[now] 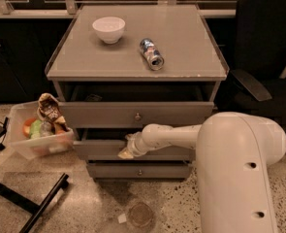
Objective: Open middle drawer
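Note:
The middle drawer (99, 149) is a wide grey front between a taller drawer front above and a shorter one below. It stands pulled out a little, with a dark gap along its top. My gripper (127, 151) reaches in from the right on a white arm and sits at the centre of this front. Its fingers are about half open around the spot where the knob sits, and they hide the knob.
The top drawer (181, 113) also stands slightly out, with its knob (137, 116) showing. The bottom drawer (108, 171) is shut. A white bowl (108, 29) and a can (151, 54) lie on the cabinet top. A clear bin (33, 147) of items stands at the left. A chair (263, 57) stands at the right.

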You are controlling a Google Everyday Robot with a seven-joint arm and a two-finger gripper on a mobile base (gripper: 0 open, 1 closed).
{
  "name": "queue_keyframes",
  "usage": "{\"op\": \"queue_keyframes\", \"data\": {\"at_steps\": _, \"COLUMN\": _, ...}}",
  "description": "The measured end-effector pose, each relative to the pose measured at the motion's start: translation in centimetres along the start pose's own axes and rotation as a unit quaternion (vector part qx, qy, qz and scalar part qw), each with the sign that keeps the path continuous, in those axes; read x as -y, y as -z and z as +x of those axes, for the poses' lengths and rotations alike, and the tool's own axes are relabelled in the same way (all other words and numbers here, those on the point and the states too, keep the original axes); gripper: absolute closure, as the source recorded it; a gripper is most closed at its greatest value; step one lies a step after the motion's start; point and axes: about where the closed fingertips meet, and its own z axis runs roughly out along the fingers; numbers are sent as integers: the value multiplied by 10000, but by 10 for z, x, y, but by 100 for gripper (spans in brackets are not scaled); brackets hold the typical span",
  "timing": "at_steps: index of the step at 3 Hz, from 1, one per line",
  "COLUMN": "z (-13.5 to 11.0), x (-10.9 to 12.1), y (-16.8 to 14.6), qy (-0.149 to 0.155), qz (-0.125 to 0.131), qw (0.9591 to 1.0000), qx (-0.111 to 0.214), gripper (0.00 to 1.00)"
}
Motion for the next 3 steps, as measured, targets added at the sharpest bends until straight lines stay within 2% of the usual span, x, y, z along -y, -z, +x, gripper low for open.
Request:
{"op": "queue_keyframes", "data": {"at_steps": 1, "z": -3, "x": 2, "y": 4, "qy": 0, "qz": 0, "qw": 10000, "qx": 0, "gripper": 49}}
{"op": "queue_keyframes", "data": {"at_steps": 2, "z": -4, "x": 5, "y": 5, "qy": 2, "qz": 1, "qw": 10000, "qx": 1, "gripper": 54}}
{"op": "queue_keyframes", "data": {"at_steps": 3, "z": 1, "x": -9, "y": 43, "qy": -52, "qz": 121, "qw": 9998, "qx": 162, "gripper": 53}}
